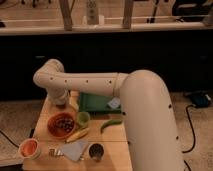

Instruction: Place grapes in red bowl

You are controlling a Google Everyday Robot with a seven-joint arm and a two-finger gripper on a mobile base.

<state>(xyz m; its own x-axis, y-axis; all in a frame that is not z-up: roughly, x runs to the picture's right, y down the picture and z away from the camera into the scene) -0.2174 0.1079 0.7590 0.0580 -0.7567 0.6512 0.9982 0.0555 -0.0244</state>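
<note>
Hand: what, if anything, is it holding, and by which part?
It cannot be told. The hand hangs behind the red bowl, where the grapes already lie.

no legible text, pincer (61,99) over table (114,139) far-left corner

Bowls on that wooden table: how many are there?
2. A wide orange-red bowl sits left of centre, holding dark grapes; a smaller pale-rimmed bowl stands at the front-left corner. The gripper hangs behind the orange-red bowl; the arm may hide others.
</note>
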